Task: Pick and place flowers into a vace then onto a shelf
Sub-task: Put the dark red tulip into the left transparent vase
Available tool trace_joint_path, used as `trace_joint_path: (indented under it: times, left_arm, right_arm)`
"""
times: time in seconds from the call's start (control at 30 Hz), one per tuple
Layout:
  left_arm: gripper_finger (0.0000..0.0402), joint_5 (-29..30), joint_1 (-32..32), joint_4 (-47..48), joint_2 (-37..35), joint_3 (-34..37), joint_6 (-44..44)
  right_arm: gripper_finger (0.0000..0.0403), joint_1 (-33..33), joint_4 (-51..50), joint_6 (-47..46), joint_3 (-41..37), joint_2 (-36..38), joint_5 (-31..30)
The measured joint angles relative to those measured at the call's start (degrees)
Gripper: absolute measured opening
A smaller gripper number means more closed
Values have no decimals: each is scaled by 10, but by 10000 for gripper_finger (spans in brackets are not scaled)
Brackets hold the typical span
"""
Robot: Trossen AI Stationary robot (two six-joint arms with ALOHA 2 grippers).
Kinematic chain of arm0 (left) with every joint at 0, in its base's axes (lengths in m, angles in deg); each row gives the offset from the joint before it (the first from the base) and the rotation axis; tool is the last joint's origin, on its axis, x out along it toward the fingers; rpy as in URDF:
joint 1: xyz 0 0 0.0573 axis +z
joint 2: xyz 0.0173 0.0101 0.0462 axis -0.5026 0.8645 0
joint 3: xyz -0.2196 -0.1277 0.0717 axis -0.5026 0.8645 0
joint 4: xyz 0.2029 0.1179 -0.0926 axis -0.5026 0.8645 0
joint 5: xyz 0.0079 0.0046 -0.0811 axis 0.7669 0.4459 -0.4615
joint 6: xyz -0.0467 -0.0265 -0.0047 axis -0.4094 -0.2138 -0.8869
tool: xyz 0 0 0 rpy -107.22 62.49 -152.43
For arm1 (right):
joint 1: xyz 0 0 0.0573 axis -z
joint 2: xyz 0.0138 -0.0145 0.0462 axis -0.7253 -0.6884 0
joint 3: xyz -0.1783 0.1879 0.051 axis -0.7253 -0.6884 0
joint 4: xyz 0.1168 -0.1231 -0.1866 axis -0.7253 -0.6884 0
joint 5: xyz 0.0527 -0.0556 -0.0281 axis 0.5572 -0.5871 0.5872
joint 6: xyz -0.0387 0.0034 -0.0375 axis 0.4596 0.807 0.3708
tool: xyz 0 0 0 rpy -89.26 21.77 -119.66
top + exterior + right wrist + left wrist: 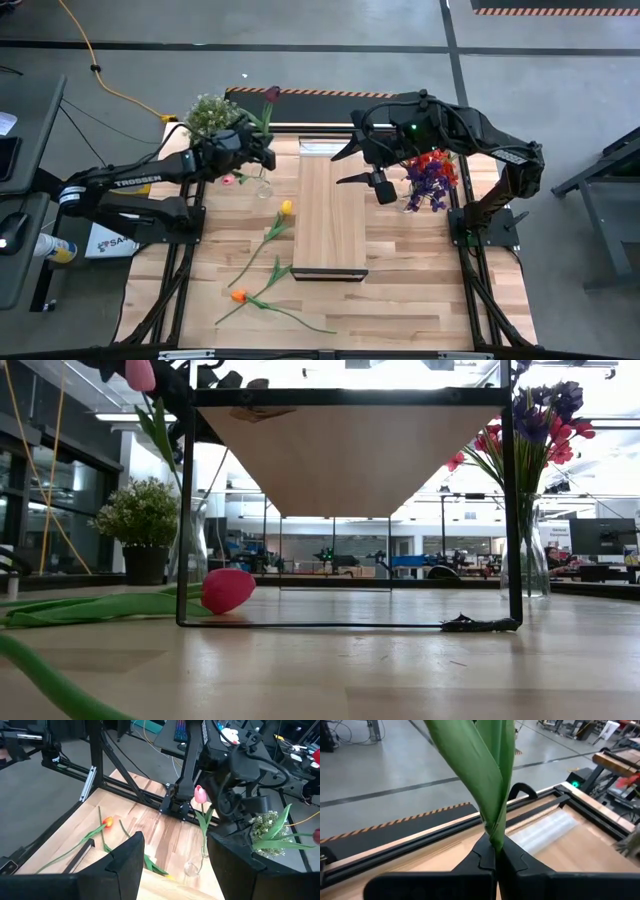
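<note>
Your left pincer [262, 152] pinches a maroon flower [271, 97] above the clear vase [262, 185] at the worktop's [400, 300] far left; lower the stem in next. Your right pincer [362, 165] waits spread over the shelf [330, 215].

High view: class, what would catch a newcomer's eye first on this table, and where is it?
The left gripper, shut on a dark maroon flower, holds it up at the table's far left by the bushy potted plant. Across the shelf, the right gripper hangs open beside a red and purple bouquet. Yellow and orange flowers lie on the tabletop.
</note>
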State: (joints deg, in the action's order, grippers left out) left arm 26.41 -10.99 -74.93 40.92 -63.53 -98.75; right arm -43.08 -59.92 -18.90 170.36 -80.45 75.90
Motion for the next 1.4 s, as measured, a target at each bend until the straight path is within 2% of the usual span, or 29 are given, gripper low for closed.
trace_joint_path:
  times: [0.6,0.83,1.4]
  left_arm:
    - [31,2,-1,37,0,0,-6]
    - [69,2,-1,41,0,0,-8]
    - [70,-48,-1,64,0,0,-9]
  right_arm:
    - [207,0,0,-11,0,0,2]
    - [207,0,0,-11,0,0,2]
    - [205,0,0,-11,0,0,2]
